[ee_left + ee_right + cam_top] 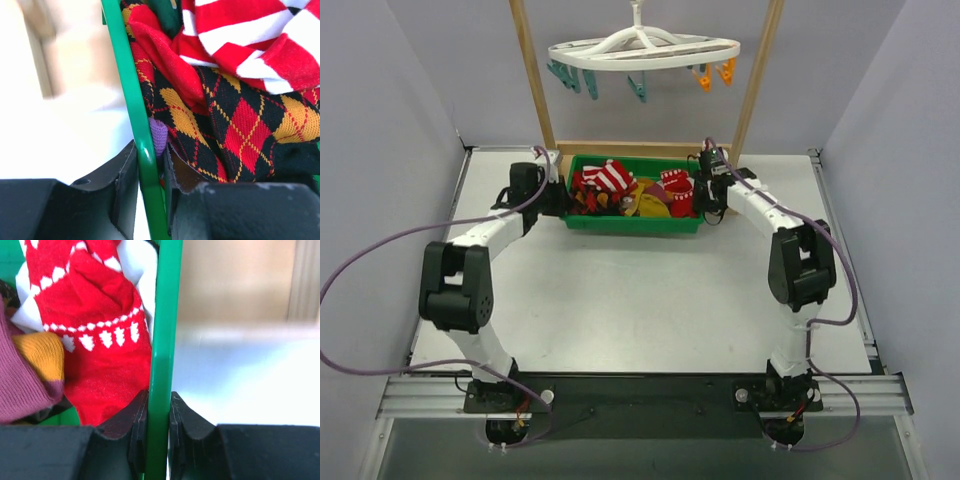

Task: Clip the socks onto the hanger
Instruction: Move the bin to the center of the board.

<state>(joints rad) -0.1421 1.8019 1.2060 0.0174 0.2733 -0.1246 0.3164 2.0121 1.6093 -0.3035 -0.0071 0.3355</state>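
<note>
While left gripper (149, 165) and right gripper (159, 402) clamp end walls of the green bin (630, 226), we see open table (640, 300) nearer, colourful socks (610, 178) heaped inside.

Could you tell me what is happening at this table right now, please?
Both arms stretch to the green bin at the back of the table. The left hand is closed on the bin's left wall and the right hand on its right wall, so they grip the bin, and the left also pinches a purple sock. The socks all lie in the bin. The hanger on the wooden rack has nothing on its clips yet.
</note>
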